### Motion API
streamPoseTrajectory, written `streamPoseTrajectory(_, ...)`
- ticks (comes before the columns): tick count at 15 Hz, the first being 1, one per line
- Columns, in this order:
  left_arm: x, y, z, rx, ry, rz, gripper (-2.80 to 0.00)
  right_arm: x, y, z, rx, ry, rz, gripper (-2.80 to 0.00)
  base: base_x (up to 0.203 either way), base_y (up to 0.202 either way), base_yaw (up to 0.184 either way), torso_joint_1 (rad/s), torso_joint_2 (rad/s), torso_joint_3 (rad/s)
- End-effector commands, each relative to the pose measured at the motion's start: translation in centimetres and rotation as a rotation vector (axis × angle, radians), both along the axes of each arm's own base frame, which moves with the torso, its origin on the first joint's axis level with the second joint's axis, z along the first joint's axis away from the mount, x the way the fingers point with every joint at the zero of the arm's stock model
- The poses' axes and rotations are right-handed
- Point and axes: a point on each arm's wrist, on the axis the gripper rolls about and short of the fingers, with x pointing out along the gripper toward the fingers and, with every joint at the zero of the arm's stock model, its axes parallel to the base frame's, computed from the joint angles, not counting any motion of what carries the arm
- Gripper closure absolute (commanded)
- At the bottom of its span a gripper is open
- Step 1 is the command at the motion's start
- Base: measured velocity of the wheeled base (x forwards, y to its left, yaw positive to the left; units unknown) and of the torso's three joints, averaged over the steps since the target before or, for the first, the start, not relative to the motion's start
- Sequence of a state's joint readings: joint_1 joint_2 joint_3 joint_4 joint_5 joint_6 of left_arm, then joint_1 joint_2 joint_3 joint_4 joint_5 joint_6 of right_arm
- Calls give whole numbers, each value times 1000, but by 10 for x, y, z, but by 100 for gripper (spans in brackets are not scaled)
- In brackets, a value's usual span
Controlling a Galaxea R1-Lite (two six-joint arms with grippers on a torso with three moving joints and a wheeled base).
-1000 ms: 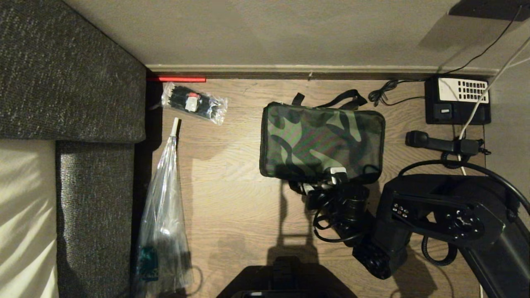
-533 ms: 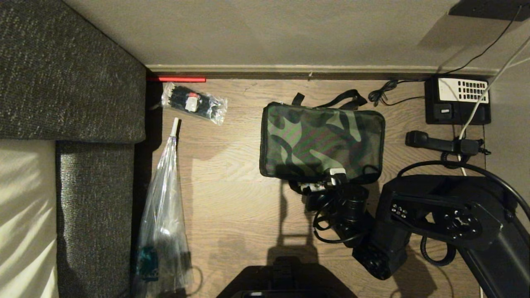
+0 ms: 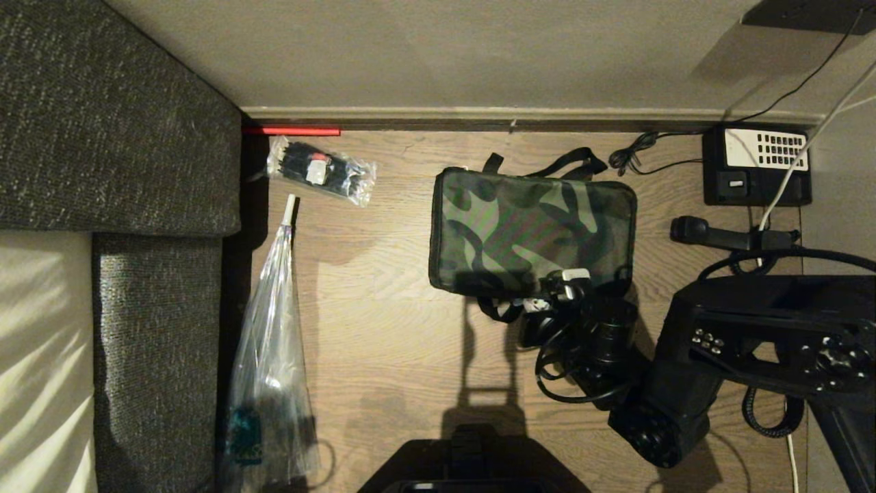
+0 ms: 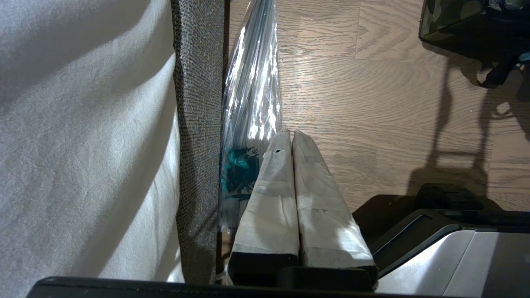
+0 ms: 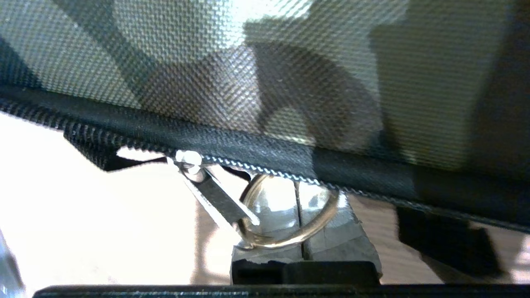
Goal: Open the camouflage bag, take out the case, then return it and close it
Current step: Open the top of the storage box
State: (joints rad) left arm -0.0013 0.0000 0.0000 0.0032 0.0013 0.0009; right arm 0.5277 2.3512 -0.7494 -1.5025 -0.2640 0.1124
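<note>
The camouflage bag lies flat and zipped on the wooden floor, its black straps at the far edge. My right gripper is at the bag's near edge, towards its right end. In the right wrist view its fingers are shut right under the bag's black zipper trim. The metal zipper ring loops over their tips, and its pull tab is drawn taut to the slider. The case is hidden. My left gripper hangs parked and shut beside the sofa, holding nothing.
A black desk phone and its handset lie at the right by the wall, with cables around them. A small clear packet and a long clear plastic umbrella lie left of the bag, along the grey sofa.
My right gripper has shut at the zipper ring and moved right along the bag's near edge, the arm shifting right with it. The bag has stayed put.
</note>
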Motion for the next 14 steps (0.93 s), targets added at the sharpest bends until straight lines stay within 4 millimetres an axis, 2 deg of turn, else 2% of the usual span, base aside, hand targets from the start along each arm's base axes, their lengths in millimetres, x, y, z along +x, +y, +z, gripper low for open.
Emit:
streamPoseTrajectory(1,0,0,0,-1,0,0,0,-4,-7,11,-4,2,-12,0,0,0,0,0,0,0)
streamPoseTrajectory(7,0,0,0,-1,0,0,0,-11,-18,10,-61,63,-26,0,0,0,0,0,0,0)
streamPoseTrajectory(14,0,0,0,-1,0,0,0,-23,-24,27,-72,97,-16,0,0,0,0,0,0,0)
